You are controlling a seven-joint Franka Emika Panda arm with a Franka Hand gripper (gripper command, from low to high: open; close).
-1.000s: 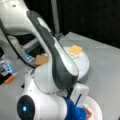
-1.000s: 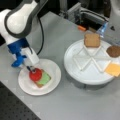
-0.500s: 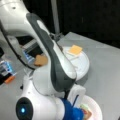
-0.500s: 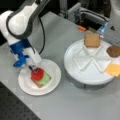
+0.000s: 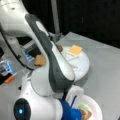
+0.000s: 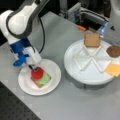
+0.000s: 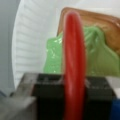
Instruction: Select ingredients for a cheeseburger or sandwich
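Note:
In a front view my gripper [image 6: 34, 68] hangs low over the small white plate [image 6: 27, 88], shut on the red tomato slice [image 6: 37, 73]. The slice stands on edge, touching or just above the green lettuce [image 6: 45, 79], which lies on a tan bread square [image 6: 40, 84]. In the wrist view the tomato [image 7: 73, 57] runs upright through the gripper [image 7: 73, 83], with lettuce [image 7: 100, 60] and bread [image 7: 100, 22] behind it. On the large divided plate [image 6: 87, 77] lie a bread slice [image 6: 92, 40], a brown patty [image 6: 113, 51] and a cheese square [image 6: 113, 69].
The arm's body fills most of a front view, where the cheese [image 5: 75, 49], bread [image 5: 40, 60] and large plate [image 5: 83, 66] show behind it. An orange object [image 6: 81, 28] and metal equipment [image 6: 92, 17] stand at the table's far edge.

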